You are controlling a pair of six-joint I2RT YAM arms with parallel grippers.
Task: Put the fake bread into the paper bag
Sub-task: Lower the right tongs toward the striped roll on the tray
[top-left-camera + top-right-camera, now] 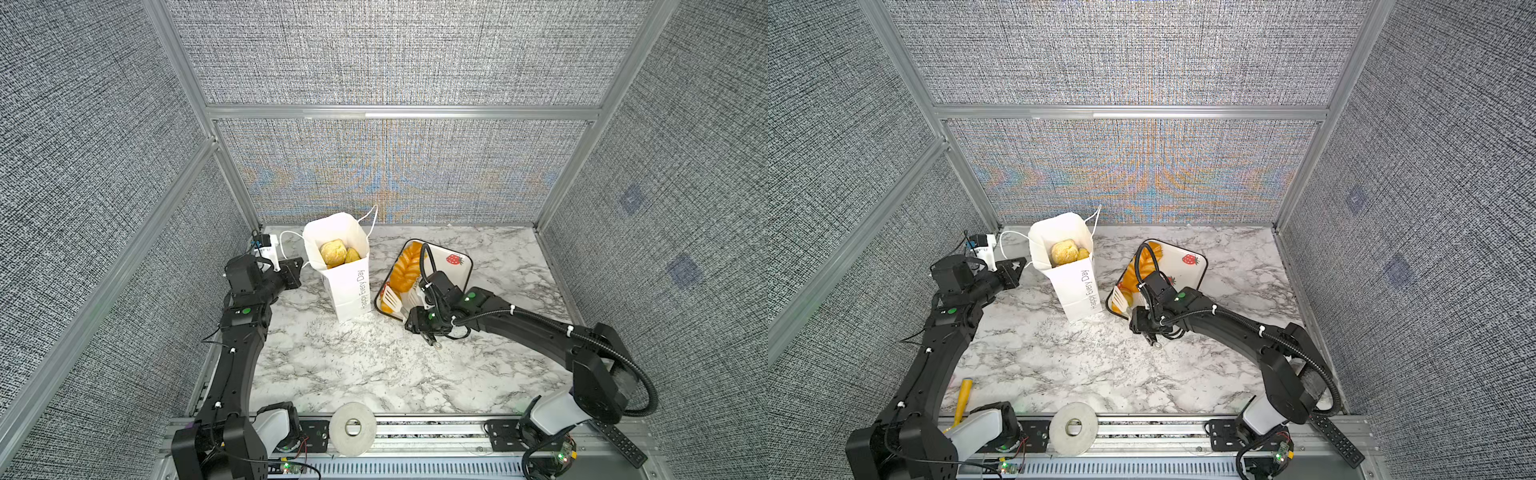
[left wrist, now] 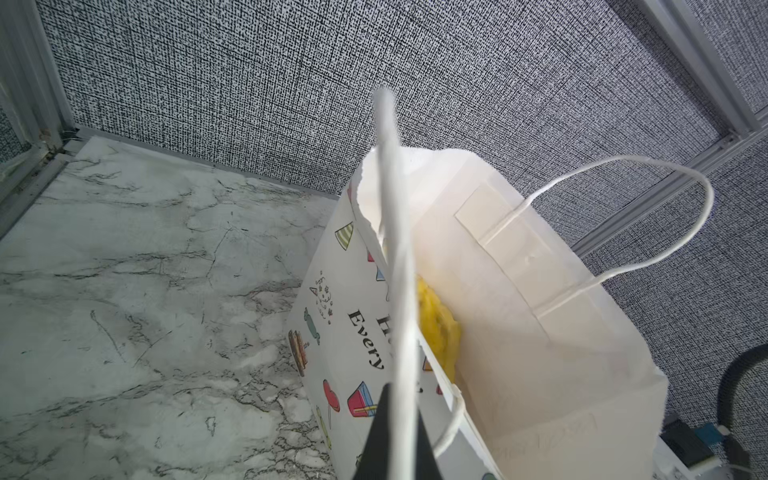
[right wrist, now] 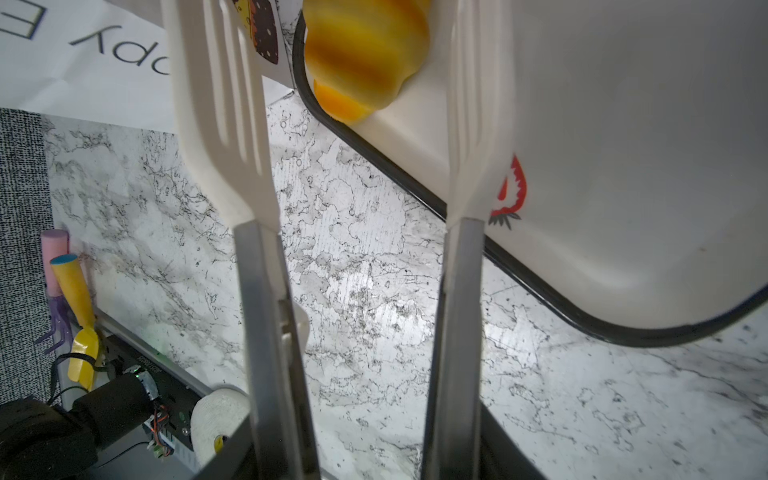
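Fake bread (image 1: 333,253) seen in paper bag (image 1: 347,291) and in tray (image 1: 440,255) beside it
Bag handle (image 2: 392,208) pinched by left pincer (image 1: 301,266), tongs (image 3: 224,124) gripped by right pincer (image 1: 412,308)

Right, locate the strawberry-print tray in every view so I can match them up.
In a top view: tray right of centre, just right of the paper bag.
In a top view: tray nearer centre, likewise right of the paper bag.
Left wrist: not in it.
Right wrist: tray beyond the tongs, fake bread in its corner.
Shared landmark: the paper bag, in all four.
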